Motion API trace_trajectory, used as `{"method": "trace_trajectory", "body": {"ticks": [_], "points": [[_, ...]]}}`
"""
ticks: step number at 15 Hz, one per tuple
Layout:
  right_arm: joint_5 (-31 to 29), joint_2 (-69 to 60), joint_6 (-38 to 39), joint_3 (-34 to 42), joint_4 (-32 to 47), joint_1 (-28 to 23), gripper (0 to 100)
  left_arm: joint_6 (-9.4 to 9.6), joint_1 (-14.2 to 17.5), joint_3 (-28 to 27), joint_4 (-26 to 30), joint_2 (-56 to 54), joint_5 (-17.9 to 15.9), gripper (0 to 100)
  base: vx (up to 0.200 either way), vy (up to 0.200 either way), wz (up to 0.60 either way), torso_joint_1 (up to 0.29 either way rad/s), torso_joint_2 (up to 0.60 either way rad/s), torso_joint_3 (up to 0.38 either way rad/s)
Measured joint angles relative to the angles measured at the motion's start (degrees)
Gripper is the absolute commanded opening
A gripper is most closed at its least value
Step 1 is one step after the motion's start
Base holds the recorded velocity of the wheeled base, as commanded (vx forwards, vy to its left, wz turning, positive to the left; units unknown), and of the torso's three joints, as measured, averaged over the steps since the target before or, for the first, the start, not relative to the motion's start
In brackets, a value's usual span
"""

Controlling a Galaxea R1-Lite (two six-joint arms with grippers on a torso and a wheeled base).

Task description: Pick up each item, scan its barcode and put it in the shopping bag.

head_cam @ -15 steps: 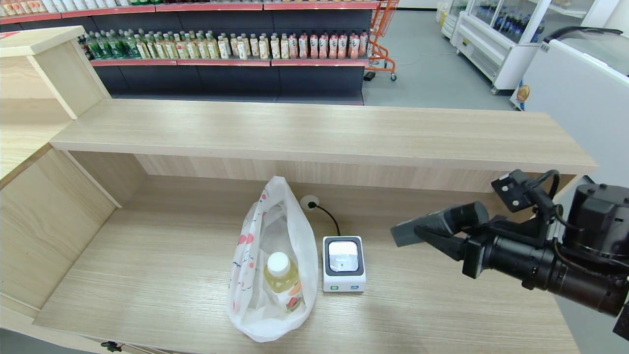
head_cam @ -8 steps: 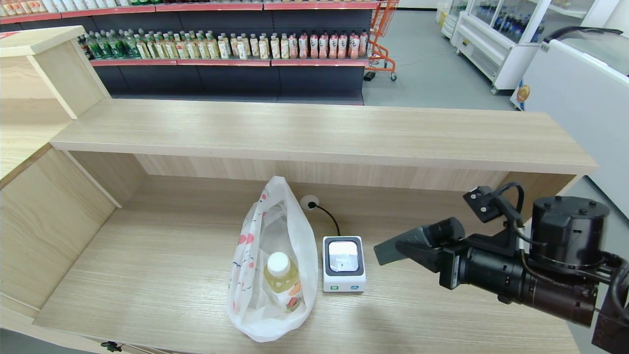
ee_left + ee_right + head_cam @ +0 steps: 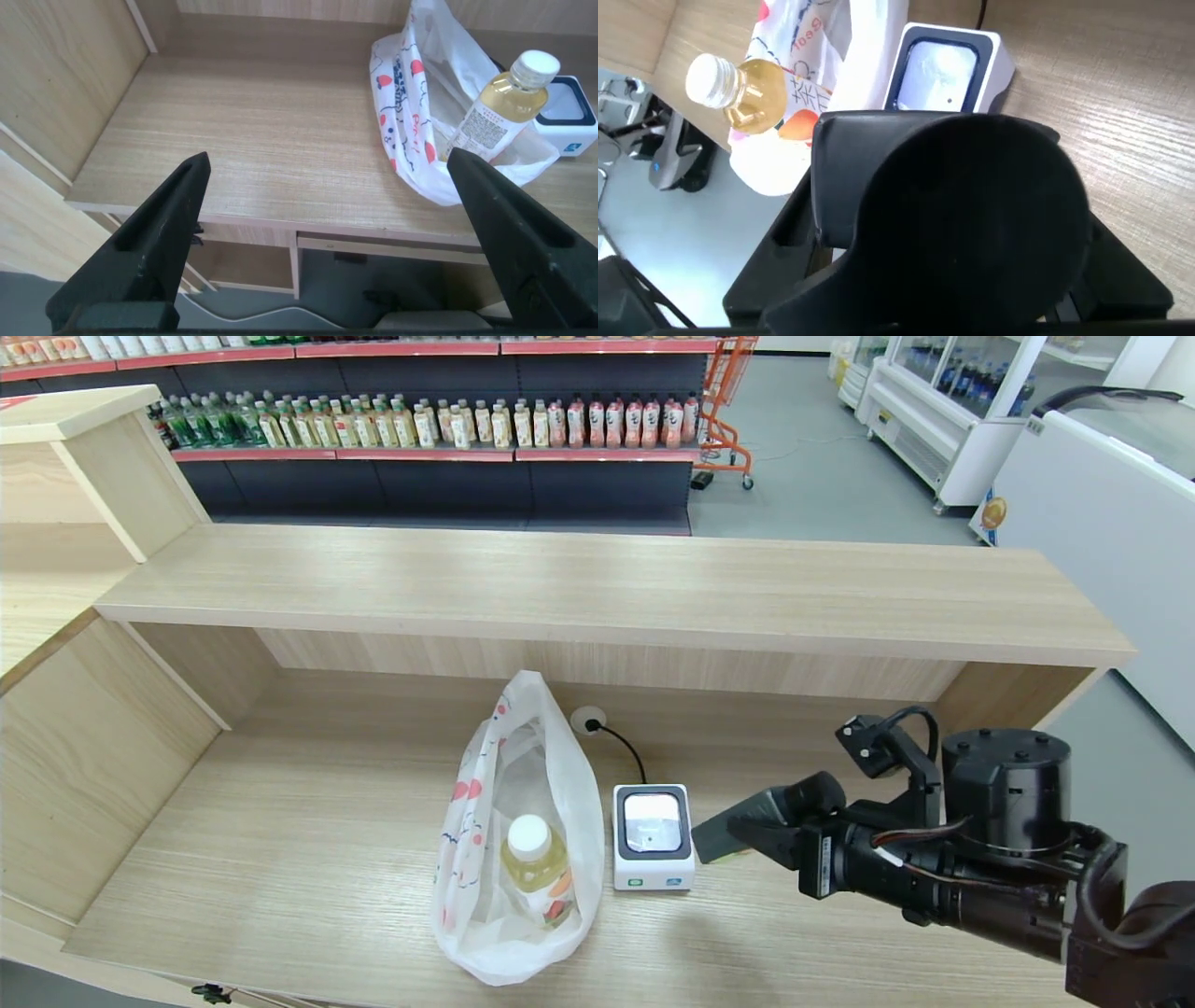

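- Left gripper (image 3: 327, 182): jaws released, wide, empty; well apart from the shopping bag (image 3: 404, 112).
- Shopping bag: on the table (image 3: 280, 859), mouth open. Est. thin film, limp, light; hold by rim/handles only.
- Bottle (image 3: 535, 863): inside bag, white cap on. Est. full, fairly heavy, smooth, semi-rigid; grip mid-body, not cap.
- Scanner (image 3: 653, 835): at 3 o'clock of bag, just beside.
- Right gripper (image 3: 724, 835): at 3 o'clock of scanner, near; jaws partly open, dark flat object held in them.

Wooden counter (image 3: 280, 859): shopping bag (image 3: 577, 793), scanner (image 3: 653, 835) just beside.
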Motion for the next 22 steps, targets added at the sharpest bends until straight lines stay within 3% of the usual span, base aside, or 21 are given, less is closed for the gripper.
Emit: {"method": "trace_trajectory", "body": {"ticks": [7, 10, 13, 18, 22], "points": [[-0.16, 3.52, 3.8, -2.4, -0.3, 1.55, 0, 0.0, -0.02, 0.0, 0.0, 0.0, 0.0, 100, 0.0, 0.0, 0.0, 0.0, 0.0, 0.0], [-0.18, 4.73, 4.05, -3.58, -0.15, 2.21, 0, -0.06, -0.02, 0.0, 0.02, 0.0, 0.0, 100, 0.0, 0.2, 0.0, 0.006, 0.0, 0.002], [-3.52, 6.03, 5.52, -5.4, 0.0, 2.97, 0, -0.04, -0.06, 0.0, 0.02, 0.0, 0.0, 100, 0.0, 0.2, 0.0, 0.009, 0.01, 0.002], [-7.01, 8.64, 7.42, -7.05, 0.38, 3.32, 0, 0.02, 0.02, 0.0, 0.0, 0.0, 0.0, 100, 0.0, 0.0, 0.0, 0.0, 0.0, 0.0], [-10.41, 9.36, 12.4, -9.69, 6.07, 3.84, 0, 0.0, -0.04, 0.0, 0.0, 0.0, 0.02, 100, 0.0, 0.0, 0.0, 0.0, 0.0, 0.0]]}}
